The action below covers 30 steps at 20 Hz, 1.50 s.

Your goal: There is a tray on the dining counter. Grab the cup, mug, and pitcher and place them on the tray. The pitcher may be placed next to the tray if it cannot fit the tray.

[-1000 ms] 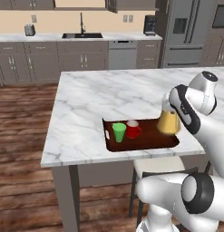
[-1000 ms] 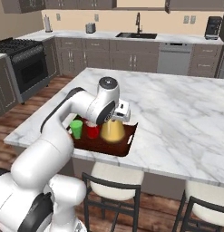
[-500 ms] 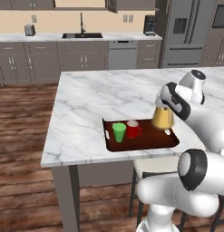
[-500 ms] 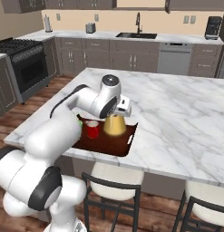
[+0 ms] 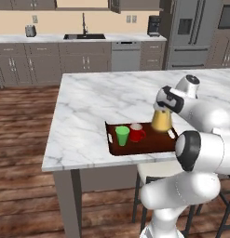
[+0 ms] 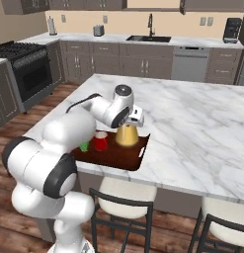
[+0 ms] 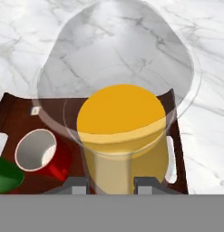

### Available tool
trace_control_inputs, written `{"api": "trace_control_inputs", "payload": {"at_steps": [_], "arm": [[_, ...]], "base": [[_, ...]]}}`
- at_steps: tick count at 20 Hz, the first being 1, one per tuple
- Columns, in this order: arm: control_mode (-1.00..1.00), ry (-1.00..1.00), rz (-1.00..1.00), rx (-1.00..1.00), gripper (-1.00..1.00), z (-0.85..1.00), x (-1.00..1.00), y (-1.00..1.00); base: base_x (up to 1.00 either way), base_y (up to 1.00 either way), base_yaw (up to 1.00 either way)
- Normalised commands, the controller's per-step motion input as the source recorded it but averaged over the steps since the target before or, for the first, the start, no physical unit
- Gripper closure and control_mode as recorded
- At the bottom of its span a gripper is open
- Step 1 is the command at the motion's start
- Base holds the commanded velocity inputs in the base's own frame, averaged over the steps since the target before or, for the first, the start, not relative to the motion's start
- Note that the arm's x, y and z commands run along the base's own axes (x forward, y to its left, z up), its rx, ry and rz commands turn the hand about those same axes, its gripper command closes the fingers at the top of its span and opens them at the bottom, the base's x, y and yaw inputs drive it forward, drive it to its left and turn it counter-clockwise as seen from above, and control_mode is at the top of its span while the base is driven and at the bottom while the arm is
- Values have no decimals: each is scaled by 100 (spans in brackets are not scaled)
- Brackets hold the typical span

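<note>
Two vessels sit on my dark reddish tray [image 5: 149, 146] near the surface's edge: green cup [image 5: 122, 135] and red mug [image 5: 136, 132]; the amber pitcher [image 5: 161, 121] is held above the tray, its clear top clamped by my gripper [image 7: 111, 183].

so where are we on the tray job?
Done: cup and mug stand on the tray. In hand: the gripper is closed on the pitcher over the tray's far end. Left: set it down, release.
</note>
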Motion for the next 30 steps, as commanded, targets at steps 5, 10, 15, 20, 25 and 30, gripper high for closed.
{"api": "trace_control_inputs", "payload": {"at_steps": [5,10,15,20,25,30], "arm": [[-100,0,0,0,100,-30,41,0],[-100,0,0,2,100,-24,33,0],[-100,0,0,2,100,-20,29,0],[-100,0,0,3,100,-21,24,0],[-100,0,1,0,100,-19,0,0],[-100,0,0,0,100,-1,-8,0]], "base": [[0,0,0],[0,0,0],[0,0,0],[0,0,0],[0,0,0],[0,0,0]]}}
